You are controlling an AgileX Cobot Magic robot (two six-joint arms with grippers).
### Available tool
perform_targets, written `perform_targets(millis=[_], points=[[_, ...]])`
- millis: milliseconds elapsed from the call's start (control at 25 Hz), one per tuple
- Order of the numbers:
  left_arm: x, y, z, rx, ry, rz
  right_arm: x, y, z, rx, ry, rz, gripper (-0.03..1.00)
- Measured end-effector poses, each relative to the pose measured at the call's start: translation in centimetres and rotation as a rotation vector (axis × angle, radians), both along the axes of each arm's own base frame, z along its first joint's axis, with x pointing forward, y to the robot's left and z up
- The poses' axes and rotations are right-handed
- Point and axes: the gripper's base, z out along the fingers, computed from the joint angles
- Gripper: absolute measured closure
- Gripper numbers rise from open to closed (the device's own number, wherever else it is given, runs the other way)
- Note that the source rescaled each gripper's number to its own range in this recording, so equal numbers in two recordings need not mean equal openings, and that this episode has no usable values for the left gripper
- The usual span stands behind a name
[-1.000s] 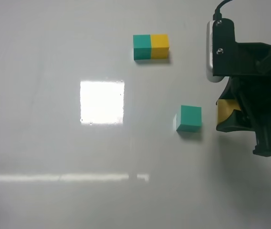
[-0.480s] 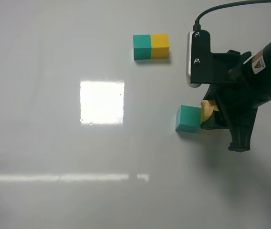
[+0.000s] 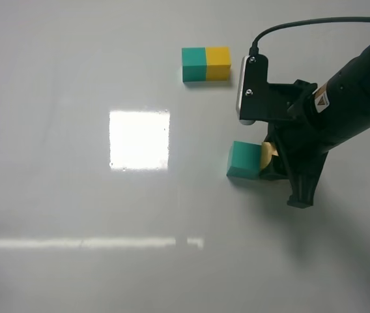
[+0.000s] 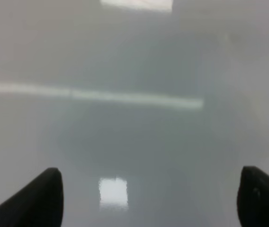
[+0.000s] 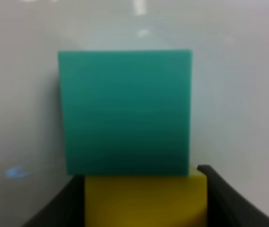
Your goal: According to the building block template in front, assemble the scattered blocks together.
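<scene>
Butting the small plain yellow cube (image 5: pixel 144 201), clamped in the right jaws, against the loose teal-green cube (image 3: pixel 243 160); next, square their faces flush; left jaws apart, empty.

table (image 3: pixel 55 195) glossy, smooth, strong glare. teal cube (image 5: pixel 125 113) + yellow cube (image 5: pixel 144 201) matt, teal w/ faint ribbed texture. right gripper (image 3: pixel 271 163) matt blk plastic.

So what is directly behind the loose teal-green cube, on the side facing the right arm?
A small yellow cube touches the teal-green cube, held between the black fingers of the right gripper. From above, the arm covers most of it.
</scene>
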Motion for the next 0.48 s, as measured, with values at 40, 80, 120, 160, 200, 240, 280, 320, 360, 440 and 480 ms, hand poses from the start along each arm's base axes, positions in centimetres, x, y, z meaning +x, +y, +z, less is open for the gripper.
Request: perform_targets(millis=[40,80,120,160,200,240,280,320,360,440,480], points=[[0.00,0.00,0.00,0.001,0.000,0.000,-0.01,0.07,-0.04,0.012,0.006,-0.005,0.97],[0.00,0.00,0.00,0.001,0.000,0.000,-0.03,0.15,-0.09,0.026,0.015,-0.011,0.97],[0.00,0.00,0.00,0.001,0.000,0.000,-0.06,0.23,-0.14,0.037,0.024,-0.014,0.97],[0.00,0.00,0.00,0.001,0.000,0.000,-0.07,0.35,-0.22,0.049,0.034,-0.015,0.97],[0.00,0.00,0.00,0.001,0.000,0.000,-0.09,0.45,-0.27,0.062,0.042,-0.016,0.97],[0.00,0.00,0.00,0.001,0.000,0.000,-0.11,0.56,-0.31,0.075,0.049,-0.017,0.97],[0.00,0.00,0.00,0.001,0.000,0.000,-0.13,0.66,-0.34,0.087,0.056,-0.018,0.97],[0.00,0.00,0.00,0.001,0.000,0.000,-0.13,0.72,-0.32,0.099,0.057,-0.020,0.97],[0.00,0.00,0.00,0.001,0.000,0.000,-0.12,0.76,-0.29,0.107,0.056,-0.023,0.97],[0.00,0.00,0.00,0.001,0.000,0.000,-0.10,0.88,-0.33,0.125,0.058,-0.026,0.97],[0.00,0.00,0.00,0.001,0.000,0.000,-0.11,0.91,-0.36,0.132,0.061,-0.029,0.97]])
